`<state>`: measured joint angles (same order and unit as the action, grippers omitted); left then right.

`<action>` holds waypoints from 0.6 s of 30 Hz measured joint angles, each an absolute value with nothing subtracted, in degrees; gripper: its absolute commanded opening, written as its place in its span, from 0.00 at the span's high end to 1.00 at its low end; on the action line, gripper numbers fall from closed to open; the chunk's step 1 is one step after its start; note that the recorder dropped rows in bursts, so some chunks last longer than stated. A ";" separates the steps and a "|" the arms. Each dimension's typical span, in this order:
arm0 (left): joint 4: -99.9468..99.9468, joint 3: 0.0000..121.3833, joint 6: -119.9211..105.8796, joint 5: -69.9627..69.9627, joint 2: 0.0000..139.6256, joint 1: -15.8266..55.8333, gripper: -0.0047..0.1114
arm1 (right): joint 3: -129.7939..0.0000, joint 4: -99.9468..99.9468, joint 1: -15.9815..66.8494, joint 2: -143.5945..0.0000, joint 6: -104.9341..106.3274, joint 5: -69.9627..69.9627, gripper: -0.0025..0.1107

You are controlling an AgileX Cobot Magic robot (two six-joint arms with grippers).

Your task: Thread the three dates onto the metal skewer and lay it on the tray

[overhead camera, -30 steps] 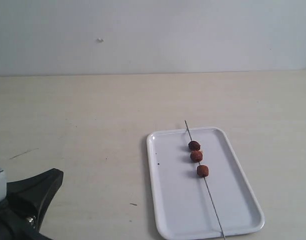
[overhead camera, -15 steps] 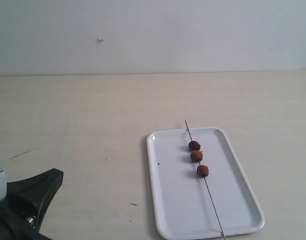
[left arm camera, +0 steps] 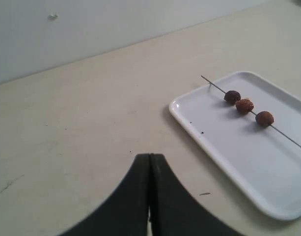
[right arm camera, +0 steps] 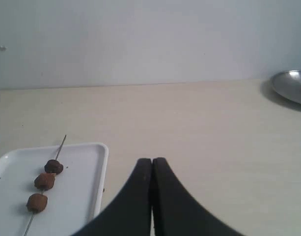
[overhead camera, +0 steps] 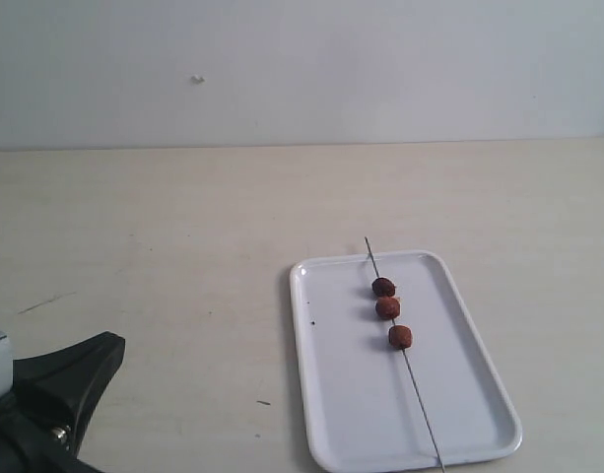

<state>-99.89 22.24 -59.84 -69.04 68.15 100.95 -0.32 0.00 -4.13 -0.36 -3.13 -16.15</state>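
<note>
1. While the left gripper [left arm camera: 150, 169] sits near left, its jaws are pressed together, empty.
2. Right gripper [right arm camera: 152, 172]: jaws pressed together, empty.
3. Skewer [overhead camera: 419, 394] carrying three dates [overhead camera: 387, 308] lies along tray [overhead camera: 341, 374], near right.

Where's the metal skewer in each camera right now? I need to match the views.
Exterior view: metal skewer lies diagonally on the tray, lower right.
Left wrist view: across the tray, tip past its rim.
Right wrist view: on the tray, carrying three dates.
Shared landmark: the white tray.
</note>
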 measured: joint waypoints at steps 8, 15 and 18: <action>-99.89 22.11 -63.15 -69.04 68.15 100.19 0.96 | -0.32 0.00 -4.13 -0.36 -3.13 -16.24 0.98; -99.89 21.73 -72.97 -69.04 70.91 89.21 0.96 | -0.32 0.00 -4.13 -0.36 -3.13 -16.24 0.98; -99.14 21.63 -71.20 -68.69 71.31 83.41 0.96 | -0.32 0.00 -4.13 -0.36 -3.13 -16.24 0.98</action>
<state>-99.14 21.63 -71.20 -68.69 71.31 83.41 -0.32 0.00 -4.13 -0.36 -3.13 -16.24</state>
